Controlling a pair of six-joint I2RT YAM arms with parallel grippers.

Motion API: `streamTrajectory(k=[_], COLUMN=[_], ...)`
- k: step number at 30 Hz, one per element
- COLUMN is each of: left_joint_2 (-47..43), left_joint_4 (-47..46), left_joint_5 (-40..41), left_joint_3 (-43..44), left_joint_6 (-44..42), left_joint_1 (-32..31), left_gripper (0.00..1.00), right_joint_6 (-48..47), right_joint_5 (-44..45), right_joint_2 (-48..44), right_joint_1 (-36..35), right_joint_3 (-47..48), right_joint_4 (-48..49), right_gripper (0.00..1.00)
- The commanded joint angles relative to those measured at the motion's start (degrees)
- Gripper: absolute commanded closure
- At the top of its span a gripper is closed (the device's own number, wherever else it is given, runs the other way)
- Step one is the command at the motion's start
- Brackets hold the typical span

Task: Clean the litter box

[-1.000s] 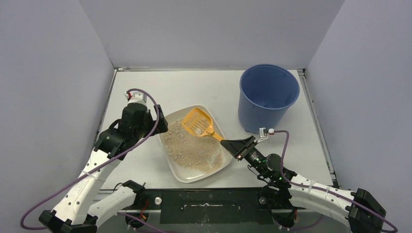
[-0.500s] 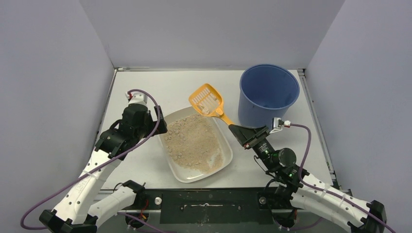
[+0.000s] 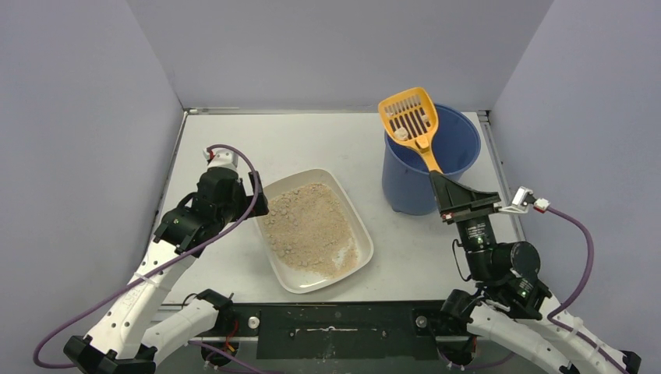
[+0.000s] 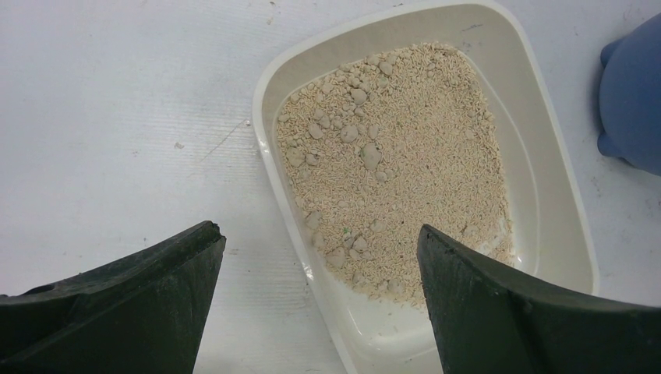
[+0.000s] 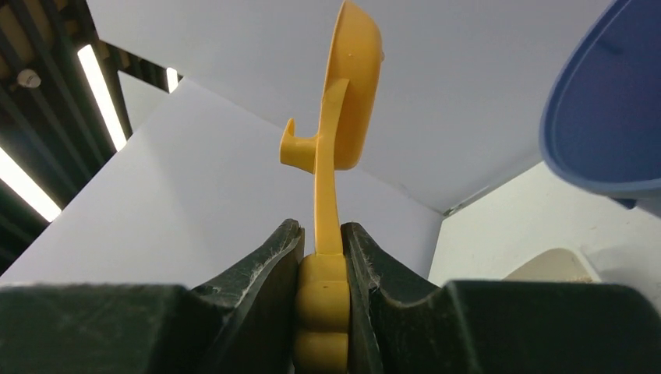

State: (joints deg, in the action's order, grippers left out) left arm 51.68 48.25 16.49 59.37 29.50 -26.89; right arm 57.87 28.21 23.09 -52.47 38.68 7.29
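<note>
- The shallow off-white rectangular plastic litter box lies askew to the edges of the white tabletop. It sits about midway between the left and right edges, with its near corner close to the near edge. Beige granular litter with scattered clumps covers most of its floor, and the near right part is bare.
- The left pincer hovers over the box's left rim. Its jaws stand wide apart with nothing between them.
- A bare strip of tabletop separates the box's right rim from the round blue plastic bucket.
- The right pincer is raised on the near right side of the bucket, closed tight on the handle of the orange slotted plastic scoop.
- The bucket stands toward the far right corner, close to the right edge.
- The scoop's head sits over the bucket's far left rim, with a pale clump in it.
- The far left part of the tabletop is open from the box to the far edge.
</note>
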Motion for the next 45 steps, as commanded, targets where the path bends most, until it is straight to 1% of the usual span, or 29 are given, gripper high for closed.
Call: streamTrajectory(k=[1,7,12,17,24,31,40,45], left_joint_2=[-0.11,0.2,0.5,0.39,0.09,-0.29,-0.71,-0.94], left_joint_4=[-2.62,-3.09,-3.5,-3.57,-3.5,-3.16,-2.99,-2.95], left_joint_5=[0.45,0.25,0.21,0.21,0.47,1.07,1.02,0.46], left_joint_3=[-0.01,-0.3,-0.53,-0.99,-1.31,-1.53,-1.99,-2.54], left_joint_6=[-0.75,-0.87,-0.84,-0.93,-0.98,-1.27,-1.22,-0.95], left_joint_1=[0.26,0.26,0.26,0.26,0.26,0.32,0.35,0.35], left_gripper=[0.08,0.08,0.08,0.08,0.08,0.08,0.08,0.08], right_joint_6=[-5.89,-11.69,-17.58,-22.89,-33.73,-49.48,-73.48,-83.87], right_joint_5=[8.75,15.28,19.37,22.96,25.52,26.97,24.0,22.26], right_joint_2=[-2.32,-2.6,-1.93,1.11,6.68,14.67,19.62,22.16], right_joint_1=[0.36,0.33,0.22,0.0,-0.17,-0.18,-0.18,-0.18], right_joint_3=[4.53,10.0,13.19,17.87,23.06,27.22,28.41,29.99], right_joint_4=[-8.75,-19.68,-25.72,-32.85,-38.15,-42.83,-42.23,-45.71], right_gripper=[1.0,1.0,1.0,1.0,1.0,1.0,1.0,1.0])
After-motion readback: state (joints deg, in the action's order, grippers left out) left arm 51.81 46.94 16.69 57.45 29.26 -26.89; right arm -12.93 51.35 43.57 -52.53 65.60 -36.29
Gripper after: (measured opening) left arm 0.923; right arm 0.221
